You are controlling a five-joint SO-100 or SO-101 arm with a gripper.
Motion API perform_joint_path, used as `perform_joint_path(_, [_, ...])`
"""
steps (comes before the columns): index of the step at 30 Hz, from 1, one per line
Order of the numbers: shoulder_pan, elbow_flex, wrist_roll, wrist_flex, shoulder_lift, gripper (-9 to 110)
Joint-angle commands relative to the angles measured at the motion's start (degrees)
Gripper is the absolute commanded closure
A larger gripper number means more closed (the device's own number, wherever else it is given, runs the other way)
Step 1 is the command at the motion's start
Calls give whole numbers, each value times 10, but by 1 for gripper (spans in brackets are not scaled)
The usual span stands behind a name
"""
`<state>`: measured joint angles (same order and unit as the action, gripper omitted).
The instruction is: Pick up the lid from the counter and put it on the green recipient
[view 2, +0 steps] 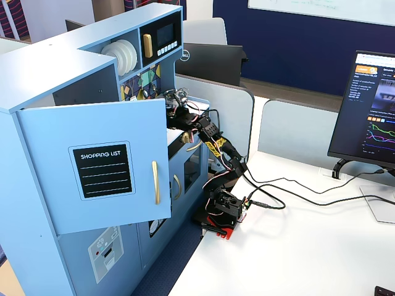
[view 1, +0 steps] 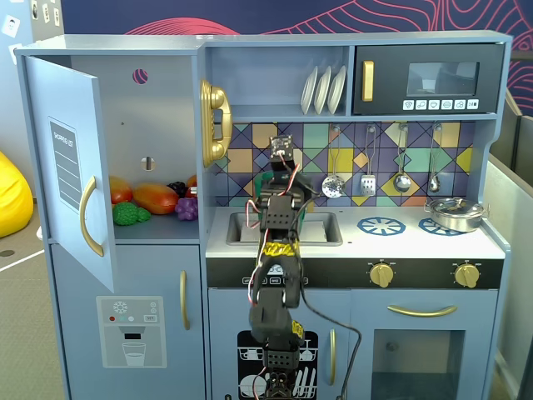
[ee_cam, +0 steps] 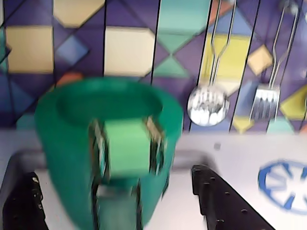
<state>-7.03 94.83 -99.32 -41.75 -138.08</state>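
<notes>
Green recipient [ee_cam: 72, 158] between open hand [ee_cam: 115, 201] fingers.

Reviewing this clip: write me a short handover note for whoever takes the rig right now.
Gripper: open, empty, its dark fingers either side of the green pot in the wrist view.
Green pot: upright, uncovered, in the sink before the tiled wall; its ribbed handle faces the camera.
Lid: not seen in any view; the arm blocks the sink area in a fixed view.
Done: nothing visible; pot has no lid.
Left: find the lid, grasp it, set it on the pot.
</notes>
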Motion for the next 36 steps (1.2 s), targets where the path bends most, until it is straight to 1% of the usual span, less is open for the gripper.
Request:
perform_joint_path(1, [0,62,11,-54,-105,71])
perform_joint_path(5, [-10,215,8,-71,-211,77])
perform_joint_path(7, [-16,282,-11,-98,-254,84])
perform_joint_path(9, [-25,354,-12,-103,-294,88])
perform_joint_path(14, [-28,476,49,-160,-347,101])
perform_joint_path(16, [-31,518,98,-163,-352,101])
perform_joint_path(18, [-34,557,120,-163,-352,101])
perform_joint_path(21, [-24,606,76,-184,-352,101])
perform_joint_path(26, [-9,663,134,-179,-364,101])
perform_joint_path(30, [-15,697,152,-223,-389,101])
perform_joint_path(31, [-14,702,152,-235,-393,101])
perform_joint_path(33, [-8,713,109,-262,-393,101])
perform_joint_path(36, [4,729,111,-272,-396,101])
